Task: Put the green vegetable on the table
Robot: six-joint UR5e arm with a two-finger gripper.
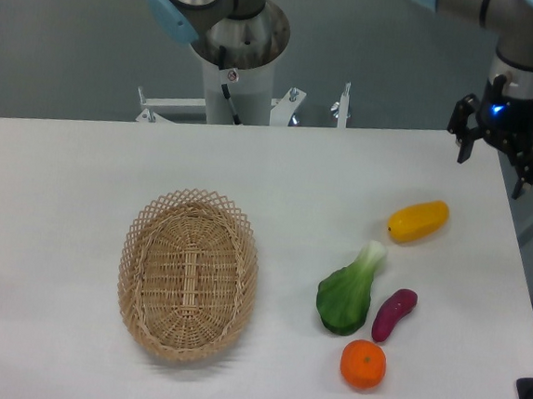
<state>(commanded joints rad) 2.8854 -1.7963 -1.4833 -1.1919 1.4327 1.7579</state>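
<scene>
The green vegetable (349, 291) lies flat on the white table (83, 165), its dark leaf toward the front and its pale stem pointing up-right. My gripper (491, 170) hangs high over the table's far right corner, well away from the vegetable. Its two fingers stand apart with nothing between them, so it is open.
A yellow oblong vegetable (418, 220) lies up-right of the green one. A purple eggplant piece (394, 314) and an orange (363, 364) lie close beside and below it. An oval wicker basket (188, 273) sits empty at centre-left. The arm's base column (234, 57) stands behind the table.
</scene>
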